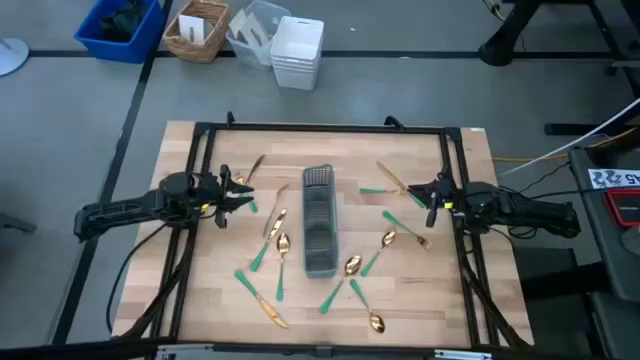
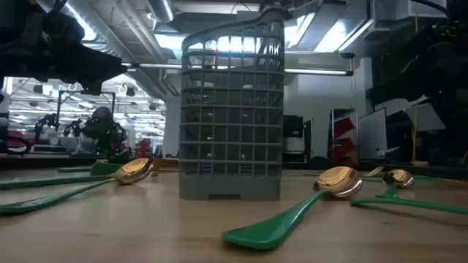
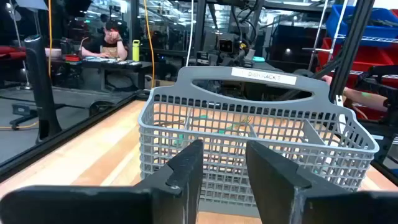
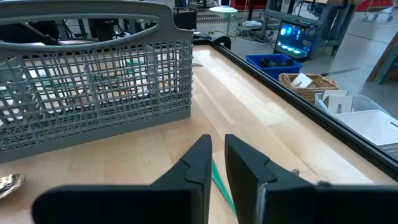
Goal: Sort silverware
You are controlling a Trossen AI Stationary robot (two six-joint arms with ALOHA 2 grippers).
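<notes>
A green-handled spoon (image 2: 300, 212) lies closest in the low view, gold bowl raised toward the grey caddy (image 2: 232, 117).

The left gripper (image 3: 224, 171) hovers left of the caddy with blunt dark fingers parted and nothing between them; the right gripper (image 4: 216, 163), on the caddy's right, stands narrowly apart over a green handle, gripping nothing; the silverware (image 1: 280, 250) lies scattered on both sides, shiny gold heads, slim green handles; the caddy is open plastic mesh; pale wood-block table (image 1: 200, 290), dark frame; the high and right wrist views show bins and a wicker basket (image 1: 196, 30) beyond.
</notes>
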